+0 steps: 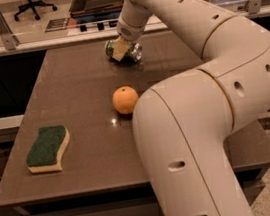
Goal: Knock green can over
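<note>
The green can point(132, 53) lies on its side at the far middle of the brown table point(89, 137). Its silver end points to the right and its green body point(110, 47) shows to the left. My gripper point(120, 50) is right on top of the can, at the end of the cream arm that reaches in from the right. It touches the can and covers its middle.
An orange point(125, 100) sits in the middle of the table, nearer than the can. A green and yellow sponge point(48, 148) lies at the front left. My arm's large links point(202, 120) cover the table's right side. A counter rail point(39, 43) runs behind the table.
</note>
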`<state>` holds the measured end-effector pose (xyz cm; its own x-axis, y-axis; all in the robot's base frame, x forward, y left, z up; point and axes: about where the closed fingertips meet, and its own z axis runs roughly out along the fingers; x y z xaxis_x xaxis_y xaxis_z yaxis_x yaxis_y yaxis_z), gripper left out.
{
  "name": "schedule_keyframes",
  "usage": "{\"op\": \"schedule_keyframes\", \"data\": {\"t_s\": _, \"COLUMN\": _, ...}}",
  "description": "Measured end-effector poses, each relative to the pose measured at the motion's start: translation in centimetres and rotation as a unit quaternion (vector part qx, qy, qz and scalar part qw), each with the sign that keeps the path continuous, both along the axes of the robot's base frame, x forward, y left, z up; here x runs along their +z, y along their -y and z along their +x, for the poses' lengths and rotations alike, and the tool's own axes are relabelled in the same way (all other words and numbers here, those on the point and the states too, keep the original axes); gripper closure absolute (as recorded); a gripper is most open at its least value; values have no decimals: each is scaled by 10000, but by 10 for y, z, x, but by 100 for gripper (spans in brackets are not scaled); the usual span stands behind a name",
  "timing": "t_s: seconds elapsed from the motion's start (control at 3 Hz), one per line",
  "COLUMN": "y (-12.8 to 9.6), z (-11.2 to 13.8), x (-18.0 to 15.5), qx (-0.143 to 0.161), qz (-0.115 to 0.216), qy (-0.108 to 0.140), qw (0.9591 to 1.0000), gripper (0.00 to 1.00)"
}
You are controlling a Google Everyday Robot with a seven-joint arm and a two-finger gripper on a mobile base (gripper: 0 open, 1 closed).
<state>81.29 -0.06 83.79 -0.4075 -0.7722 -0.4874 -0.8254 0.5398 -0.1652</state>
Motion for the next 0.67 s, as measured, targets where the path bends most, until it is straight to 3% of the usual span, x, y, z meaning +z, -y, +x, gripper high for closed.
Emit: {"op": "schedule_keyframes", "data": {"t_s": 0.67, "y": -1, "z": 0, "x": -1, "qx": 8, "qz": -5, "qy": -19, "qw": 10000, "gripper": 36}}
